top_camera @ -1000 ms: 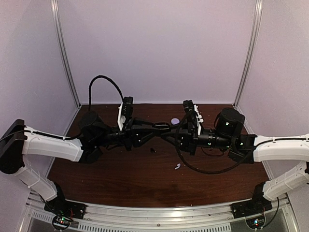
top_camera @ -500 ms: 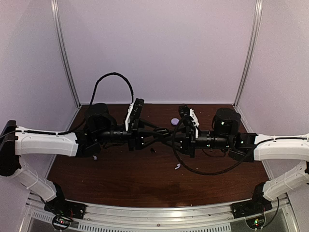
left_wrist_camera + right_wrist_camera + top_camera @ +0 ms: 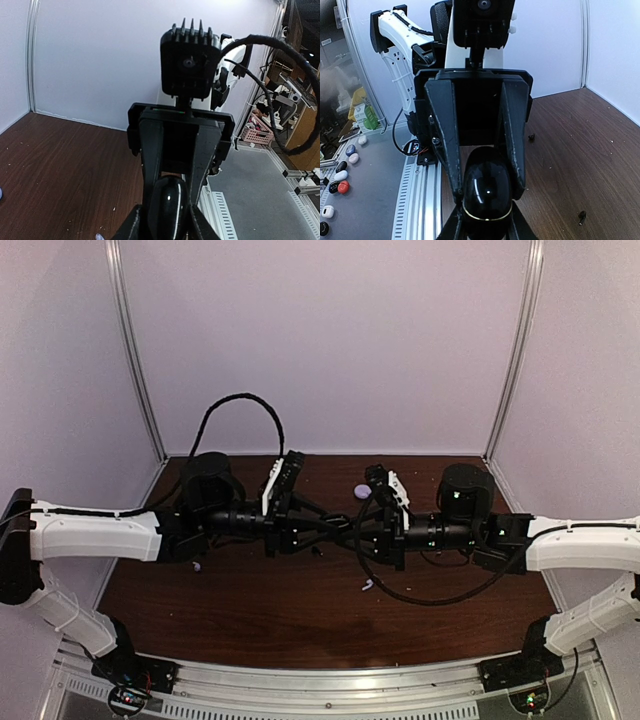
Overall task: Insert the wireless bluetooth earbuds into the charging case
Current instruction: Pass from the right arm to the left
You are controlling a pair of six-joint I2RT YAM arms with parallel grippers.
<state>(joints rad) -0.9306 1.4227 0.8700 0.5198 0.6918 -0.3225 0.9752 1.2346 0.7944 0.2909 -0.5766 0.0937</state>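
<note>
Both arms meet mid-table, fingers pointing at each other.

Right gripper (image 3: 486, 226) is clamped on the black oval object (image 3: 486, 192). It's a glossy shell with a thin gold seam round it, held up off the table (image 3: 280, 625).

Left gripper (image 3: 167, 224) has its fingers either side of the same object from the opposite end. In both wrist views they sit close against its sides. I can't tell whether it's actually gripping or just bracketing it.

Charging case (image 3: 362, 491) is lying on the table just far of the two grippers, slightly right of centre, with nothing touching it. From above I only get a round lavender disc, so I can't tell if the lid is up or down.

One of the wireless bluetooth earbuds (image 3: 367, 585) is on the table, near of the right gripper and right beside the right arm's black cable loop (image 3: 430, 600).

There's a pale speck (image 3: 197, 565) at the near edge of the left forearm, too small for me to call.

A dark speck (image 3: 316, 550) sits on the wood just near of the left gripper.
</note>
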